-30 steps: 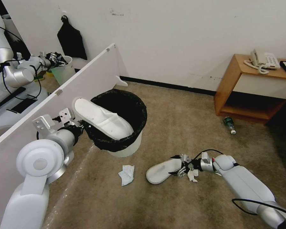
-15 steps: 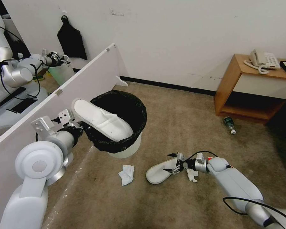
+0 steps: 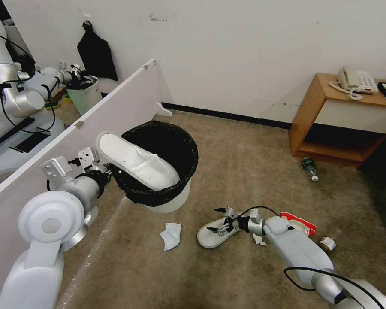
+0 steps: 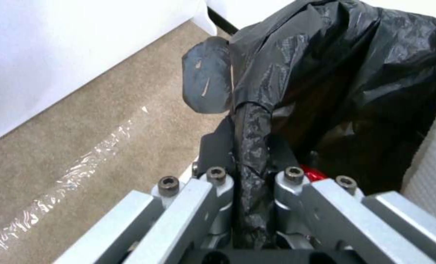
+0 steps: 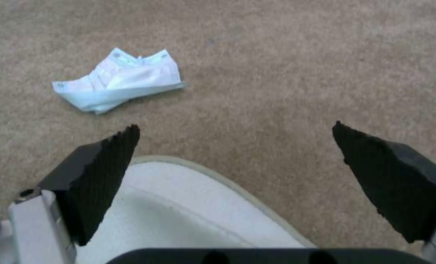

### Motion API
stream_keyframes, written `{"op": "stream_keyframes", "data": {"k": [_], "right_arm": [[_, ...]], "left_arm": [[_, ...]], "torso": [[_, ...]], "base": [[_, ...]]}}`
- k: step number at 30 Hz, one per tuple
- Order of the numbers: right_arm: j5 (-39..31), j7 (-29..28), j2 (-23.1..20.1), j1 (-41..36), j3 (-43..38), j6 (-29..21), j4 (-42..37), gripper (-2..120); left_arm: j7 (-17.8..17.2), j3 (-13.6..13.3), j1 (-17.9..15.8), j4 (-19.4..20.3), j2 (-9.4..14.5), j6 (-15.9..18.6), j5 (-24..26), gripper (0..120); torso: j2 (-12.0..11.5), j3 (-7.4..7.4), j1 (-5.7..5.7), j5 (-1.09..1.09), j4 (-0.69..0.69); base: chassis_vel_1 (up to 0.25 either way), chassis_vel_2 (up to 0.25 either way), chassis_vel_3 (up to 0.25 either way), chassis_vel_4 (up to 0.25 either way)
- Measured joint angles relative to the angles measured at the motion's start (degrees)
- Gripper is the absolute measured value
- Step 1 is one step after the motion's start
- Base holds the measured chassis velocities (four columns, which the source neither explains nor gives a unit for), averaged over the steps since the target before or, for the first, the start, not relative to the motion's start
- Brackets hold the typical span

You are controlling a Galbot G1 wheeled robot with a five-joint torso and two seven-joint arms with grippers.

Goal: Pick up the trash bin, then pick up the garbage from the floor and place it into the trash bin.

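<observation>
Left gripper [image 3: 102,168]: sitting at the near left side of the bin, jaws clamping the bag-covered rim; in the left wrist view [image 4: 250,176] the black bag fold is running between the two fingers.
Bin [image 3: 176,198]: white, round, lined with a black bag [image 4: 355,73] folded over the rim, being held beside the white partition [image 3: 94,116].
Slipper in bin [image 3: 137,159]: lying across the rim, heel end overhanging on the left, toe end dipping into the bag.
Mask [image 3: 170,235]: lying crumpled on the carpet, just in front of the bin; also showing beyond the fingertips in the right wrist view [image 5: 120,79].
Floor slipper [image 3: 210,236]: resting flat on the carpet, right of the mask.
Right gripper [image 3: 218,220]: hovering low over the floor slipper, fingers [image 5: 100,176] spreading wide and gripping nothing, slipper edge lying between them.
Tissue [image 3: 259,240]: lying under the right wrist.
Wrapper [image 3: 299,222]: red and white, lying beside the right forearm.
Bottles: one [image 3: 326,243] lying right of the wrapper, another [image 3: 310,168] lying near the wooden table [image 3: 313,111].
</observation>
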State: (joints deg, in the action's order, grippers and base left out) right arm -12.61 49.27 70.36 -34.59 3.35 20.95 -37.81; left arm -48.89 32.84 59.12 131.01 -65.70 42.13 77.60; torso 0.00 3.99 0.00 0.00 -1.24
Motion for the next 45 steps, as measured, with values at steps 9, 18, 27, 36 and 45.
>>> {"op": "stream_keyframes", "data": {"k": [9, 18, 27, 36, 45], "right_arm": [[0.37, -0.58, -1.14, -1.74, -0.68, 0.10, -0.01, 100], [1.08, -0.55, -2.28, -3.21, -1.71, 0.36, -0.18, 100], [1.05, -0.44, -1.97, -2.58, -1.82, 0.41, -0.02, 100], [0.95, -0.44, -1.71, -2.17, -1.94, 0.42, 0.67, 100], [1.39, -0.54, -1.27, -2.62, -2.13, 0.61, 1.14, 93]], "left_arm": [[-0.09, -0.03, 0.08, 0.12, 0.04, 0.00, 0.03, 4], [-0.17, -0.23, 0.11, 0.22, -0.09, 0.00, -0.03, 4], [-0.18, -0.19, 0.30, 0.47, -0.08, 0.00, -0.09, 4], [-0.18, -0.14, 0.38, 0.50, -0.08, 0.00, -0.13, 4], [-0.13, -0.16, 0.45, 0.57, -0.12, 0.00, -0.17, 4]], "torso": [[0.00, 0.00, 0.00, 0.00, -0.01], [0.00, 0.00, 0.00, 0.00, -0.01], [0.00, 0.00, 0.00, 0.00, 0.00], [0.00, 0.00, 0.00, 0.00, -0.01], [0.00, 0.00, 0.00, 0.00, -0.01]], "base": [[0.000, 0.000, 0.000, 0.000], [0.000, 0.000, 0.000, 0.000], [0.000, 0.000, 0.000, 0.000], [0.000, 0.000, 0.000, 0.000], [0.000, 0.000, 0.000, 0.000]]}}
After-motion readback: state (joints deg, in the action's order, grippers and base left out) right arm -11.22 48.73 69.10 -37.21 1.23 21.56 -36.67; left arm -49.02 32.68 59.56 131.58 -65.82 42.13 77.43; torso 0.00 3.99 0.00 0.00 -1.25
